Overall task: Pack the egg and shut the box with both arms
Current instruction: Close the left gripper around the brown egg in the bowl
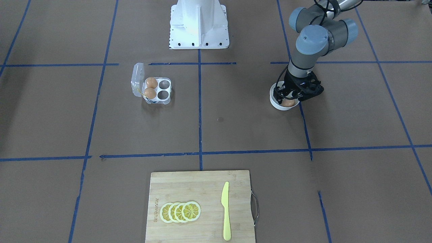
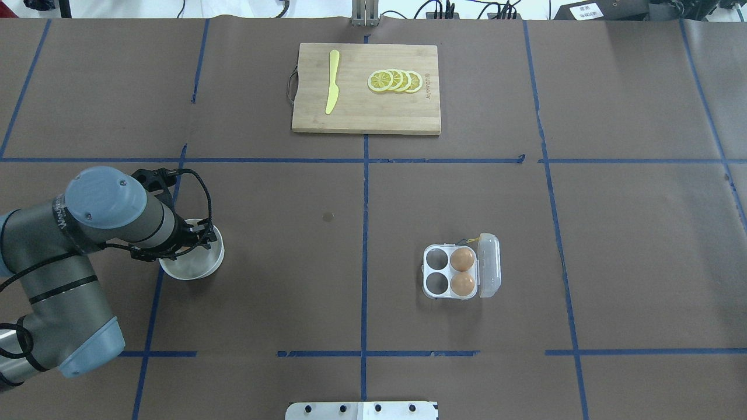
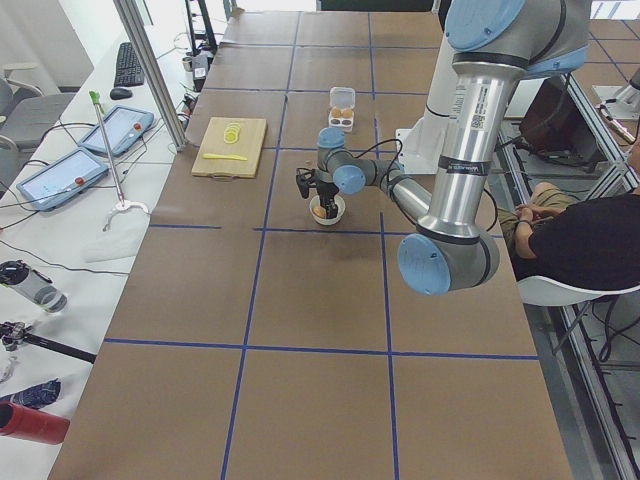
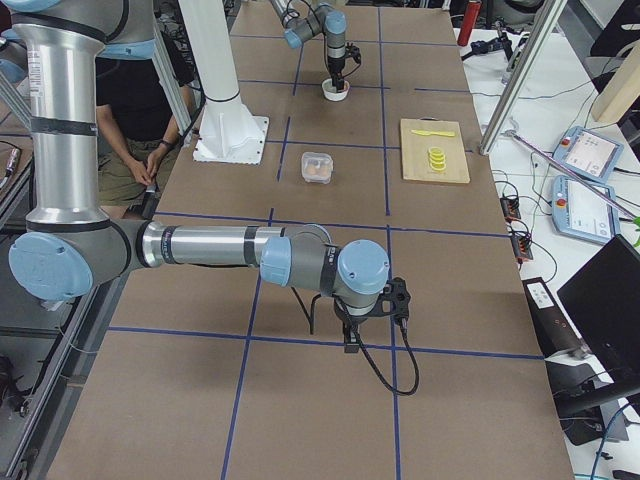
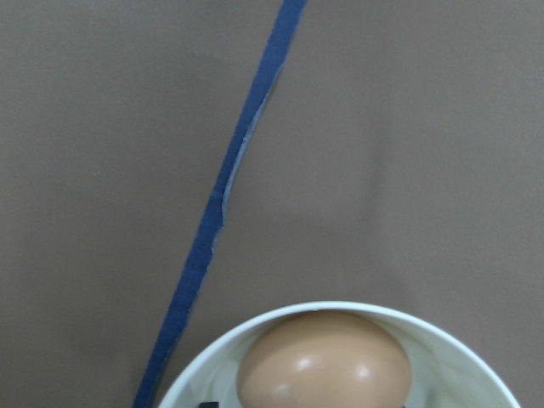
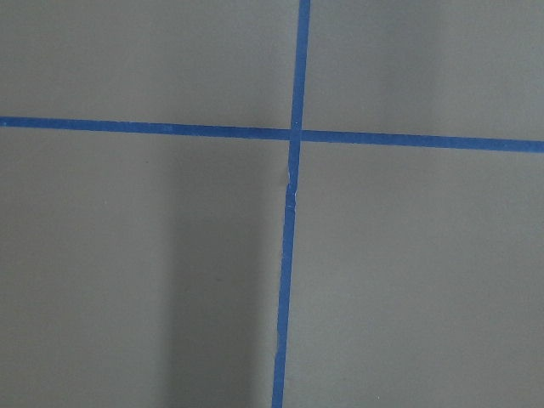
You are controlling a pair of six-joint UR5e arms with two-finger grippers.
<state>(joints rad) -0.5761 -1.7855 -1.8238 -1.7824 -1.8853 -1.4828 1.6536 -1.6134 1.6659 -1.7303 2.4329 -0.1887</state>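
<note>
Left gripper (image 1: 289,98) is down inside the white bowl (image 1: 274,101), right of centre in the front view. The egg (image 1: 288,103) lies in that bowl with the black fingers on either side of it. They look spread, but I can't tell whether they touch it.

The left wrist cam shows the egg in the bowl at its bottom edge, against brown table. Overhead, the wrist covers most of the bowl and hides the egg.

The box (image 1: 164,90) sits centre-left in the front view, well apart from the bowl. Its lid (image 1: 136,79) is swung up on the box's left side. Two other eggs (image 1: 150,87) fill the cells beside the lid, and the other two cells are empty.

Right gripper (image 4: 352,335) shows only in the right side view, lower centre, pointing down. Fingers apart. Its wrist cam shows just a blue tape cross (image 6: 295,134).
</note>
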